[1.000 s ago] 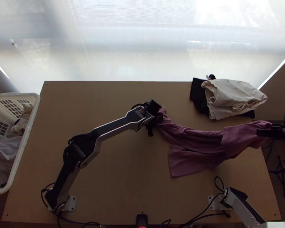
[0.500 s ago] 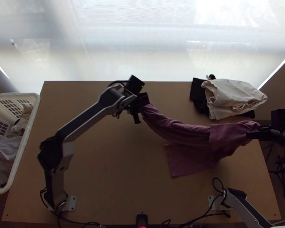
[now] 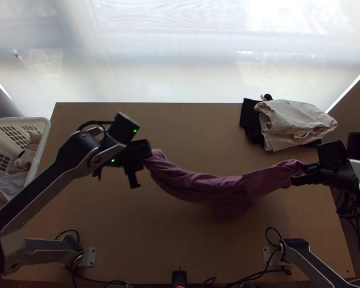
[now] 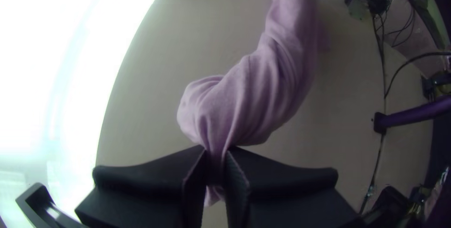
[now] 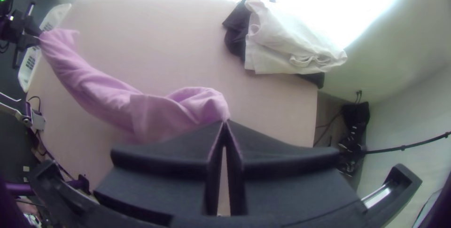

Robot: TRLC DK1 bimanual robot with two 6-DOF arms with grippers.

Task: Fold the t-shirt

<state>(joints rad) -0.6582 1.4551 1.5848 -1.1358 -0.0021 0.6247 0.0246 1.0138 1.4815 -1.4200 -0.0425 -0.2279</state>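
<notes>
Basket (image 3: 43, 141) with clothes (image 3: 6, 186) in it stands beside the left edge of the table (image 3: 180, 240). Next is my left gripper (image 3: 144, 161), which is closed on one end of the t-shirt (image 3: 199, 185); a small piece of fabric comes out between its fingers. The t-shirt is bunched into a long band and it sags between my two grippers, above the table. Farther right, near the far edge, one light cloth (image 3: 295, 120) lies upon a black cloth (image 3: 249, 120). At last, my right gripper (image 3: 301, 174) pinches the other end of the t-shirt, its fingertips together.
</notes>
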